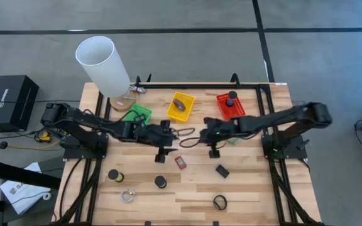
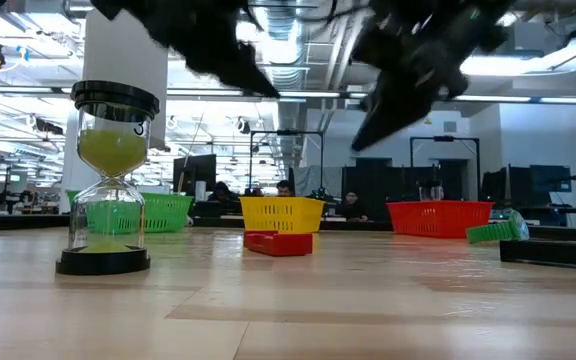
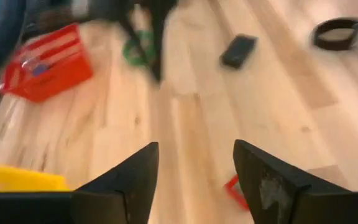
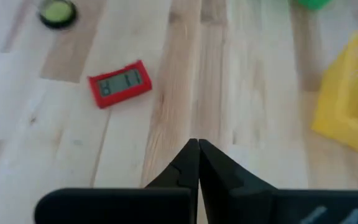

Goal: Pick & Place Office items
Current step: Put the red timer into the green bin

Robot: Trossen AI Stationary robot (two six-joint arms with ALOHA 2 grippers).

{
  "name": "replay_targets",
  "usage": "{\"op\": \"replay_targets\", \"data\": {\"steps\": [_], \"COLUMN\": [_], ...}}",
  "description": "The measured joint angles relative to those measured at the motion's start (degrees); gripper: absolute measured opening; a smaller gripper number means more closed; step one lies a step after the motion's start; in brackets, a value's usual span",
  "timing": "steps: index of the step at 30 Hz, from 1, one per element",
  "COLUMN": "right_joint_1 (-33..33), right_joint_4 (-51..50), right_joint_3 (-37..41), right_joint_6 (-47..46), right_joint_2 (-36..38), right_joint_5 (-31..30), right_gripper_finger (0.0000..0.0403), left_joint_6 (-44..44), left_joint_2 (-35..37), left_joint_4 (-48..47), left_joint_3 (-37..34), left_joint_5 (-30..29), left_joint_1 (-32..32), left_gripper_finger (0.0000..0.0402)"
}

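The left gripper (image 3: 194,180) is held spread and empty well above and short of the small red rectangular timer (image 3: 236,188), which is seen between and just beyond its fingertips on the wooden table (image 1: 244,188). The right gripper (image 4: 197,163) is pinched closed on nothing, farther from it, so the left arm is judged nearer.

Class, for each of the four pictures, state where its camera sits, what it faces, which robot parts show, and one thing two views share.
High: overhead, facing down on the table; both arms show.
Low: at tabletop height, facing the room; arms overhead.
Left wrist: on the left arm, facing the wood; open left pincer.
Right wrist: on the right arm, facing the wood; shut right pincer.
Shared: the red timer shows in the high and right wrist views.
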State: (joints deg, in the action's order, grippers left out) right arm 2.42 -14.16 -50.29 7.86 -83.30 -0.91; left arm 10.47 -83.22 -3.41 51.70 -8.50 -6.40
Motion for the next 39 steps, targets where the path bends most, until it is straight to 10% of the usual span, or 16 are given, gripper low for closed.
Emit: {"op": "replay_targets", "data": {"steps": [11,39], "right_joint_1": [-2.70,-1.25], "right_joint_4": [11.98,17.74], "right_joint_3": [18.21,21.99], "right_joint_6": [1.91,-3.37], "right_joint_2": [16.56,19.27], "right_joint_5": [4.33,4.55], "right_gripper_finger": [0.0000,0.0000], "left_joint_6": [12.34,20.97], "left_joint_2": [-11.76,-27.74], "left_joint_4": [1.43,4.10], "left_joint_3": [0.30,4.83], "left_joint_5": [22.39,24.02], "left_joint_1": [8.72,4.45], "left_gripper_finger": [0.0266,0.0246]}}
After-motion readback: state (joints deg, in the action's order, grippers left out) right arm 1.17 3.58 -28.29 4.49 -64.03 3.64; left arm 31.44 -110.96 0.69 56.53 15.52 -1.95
